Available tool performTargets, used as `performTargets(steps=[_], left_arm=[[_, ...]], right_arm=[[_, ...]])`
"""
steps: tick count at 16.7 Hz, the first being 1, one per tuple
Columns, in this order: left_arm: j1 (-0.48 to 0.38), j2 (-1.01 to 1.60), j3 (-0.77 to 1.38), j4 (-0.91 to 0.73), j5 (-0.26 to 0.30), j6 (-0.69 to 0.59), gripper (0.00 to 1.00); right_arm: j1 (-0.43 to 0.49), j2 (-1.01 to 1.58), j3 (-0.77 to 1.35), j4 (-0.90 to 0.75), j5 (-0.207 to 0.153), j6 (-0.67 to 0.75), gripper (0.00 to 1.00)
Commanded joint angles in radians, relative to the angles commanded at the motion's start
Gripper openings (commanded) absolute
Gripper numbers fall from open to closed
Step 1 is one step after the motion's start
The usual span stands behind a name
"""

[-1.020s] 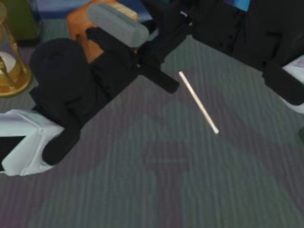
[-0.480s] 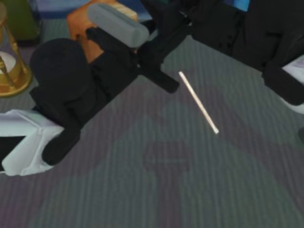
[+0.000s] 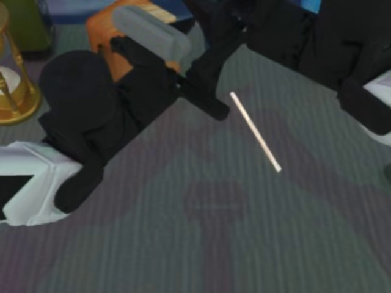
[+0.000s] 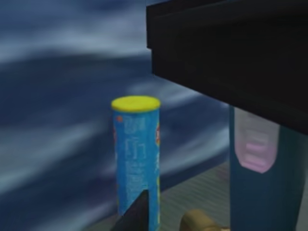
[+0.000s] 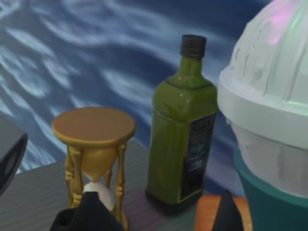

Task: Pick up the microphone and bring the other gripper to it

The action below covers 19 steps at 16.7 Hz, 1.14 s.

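At the worktop's [image 3: 201, 232] back edge, left gripper [image 3: 204, 91] and right gripper [image 3: 235, 30] meet. Microphone [image 4: 262, 183] sits right against a dark left finger, teal handle upright; white head [image 5: 272, 96] fills only right side of right wrist view. Finger spread: cannot tell for either.

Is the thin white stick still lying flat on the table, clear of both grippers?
Yes. In the top view the thin white stick lies flat on the table, with a gap to the nearest black finger.

Teal-handled white-headed microphone [image 5: 269, 115], gold hourglass [image 5: 94, 159], green bottle [image 5: 183, 125], blue yellow-lidded can [image 4: 136, 159], white stick [image 3: 255, 131]
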Motion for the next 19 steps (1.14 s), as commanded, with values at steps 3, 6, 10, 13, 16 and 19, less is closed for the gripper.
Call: performTargets(steps=[3, 6, 10, 13, 16, 19], left_arm=[[0.000, 0.000, 0.000, 0.000, 0.000, 0.000, 1.00], [0.000, 0.000, 0.000, 0.000, 0.000, 0.000, 1.00], [0.010, -0.008, -0.025, -0.002, 0.001, 0.002, 1.00], [0.035, -0.105, -0.119, -0.008, 0.015, 0.003, 1.00], [0.063, -0.222, -0.230, -0.011, 0.033, -0.001, 1.00], [0.072, -0.259, -0.266, -0.010, 0.041, -0.002, 1.00]], right_arm=[[0.000, 0.000, 0.000, 0.000, 0.000, 0.000, 0.00], [0.000, 0.000, 0.000, 0.000, 0.000, 0.000, 0.00], [-0.011, -0.015, 0.000, -0.001, -0.004, 0.000, 0.00], [-0.053, -0.050, -0.036, -0.001, -0.048, 0.003, 0.00], [-0.099, -0.093, -0.074, 0.001, -0.101, 0.000, 0.00], [-0.119, -0.110, -0.092, 0.000, -0.123, -0.003, 0.00]])
